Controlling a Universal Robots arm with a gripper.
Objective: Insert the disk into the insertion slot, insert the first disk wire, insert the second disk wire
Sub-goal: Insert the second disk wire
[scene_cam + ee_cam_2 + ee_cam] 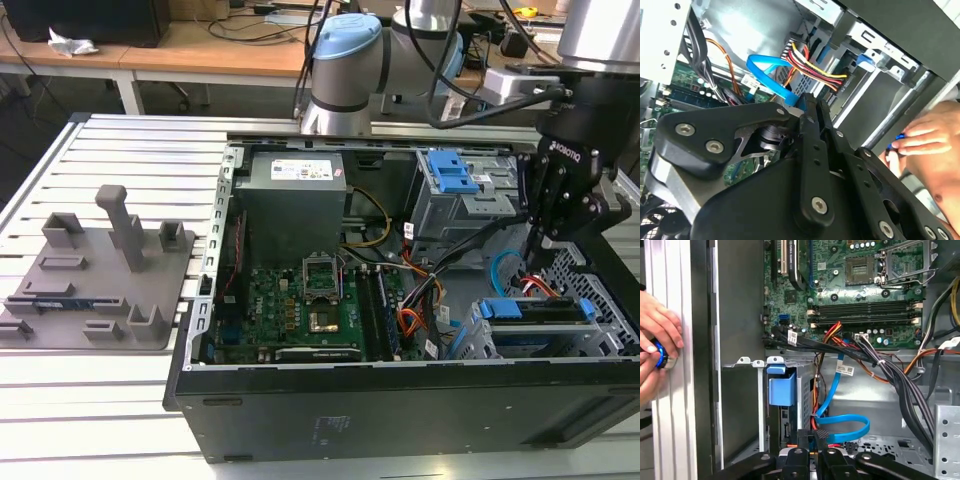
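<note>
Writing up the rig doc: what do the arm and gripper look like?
The arm is silver-grey tubing with light-blue joint caps and black cables running along it. The gripper is matte black with white lettering; in the second wrist view its linkage fingers carry silver screws.

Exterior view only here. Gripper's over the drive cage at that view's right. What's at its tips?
Observer: In the first wrist view the gripper looks shut on a black plug at the end of the blue wire.
Operator: Wire free or snagged?
Observer: It hangs in an open loop beside the tips, and I see nothing caught on it.
Operator: Anything else near?
Observer: Both wrist views show a person's hand outside the case, pinching a small blue part.
</note>
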